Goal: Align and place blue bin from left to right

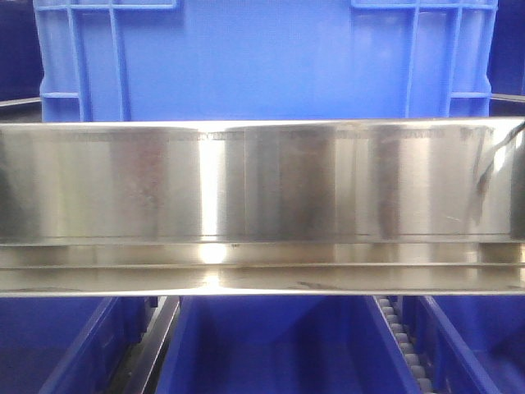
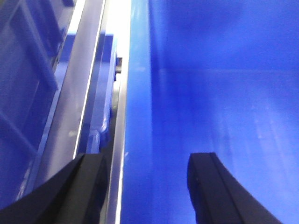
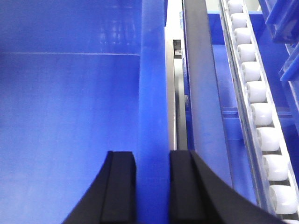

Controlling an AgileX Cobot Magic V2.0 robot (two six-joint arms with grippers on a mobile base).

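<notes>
Two walls of the large bright-blue plastic bin (image 3: 70, 116) are straddled: right gripper (image 3: 152, 156) clamped, left gripper (image 2: 148, 158) agape. Grasp incomplete; close left before shifting.

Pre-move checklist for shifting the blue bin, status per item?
1. Right gripper shut on the blue bin wall: ok, pads flush on both sides.
2. Left gripper gripping the opposite wall: not ok, jaws open, straddling the rim.
3. Left outer finger clear of the metal rail: cannot tell.
4. Bin square to the roller track: cannot tell.
5. Arms clear of the steel shelf front: cannot tell, arms outside the front view.
</notes>
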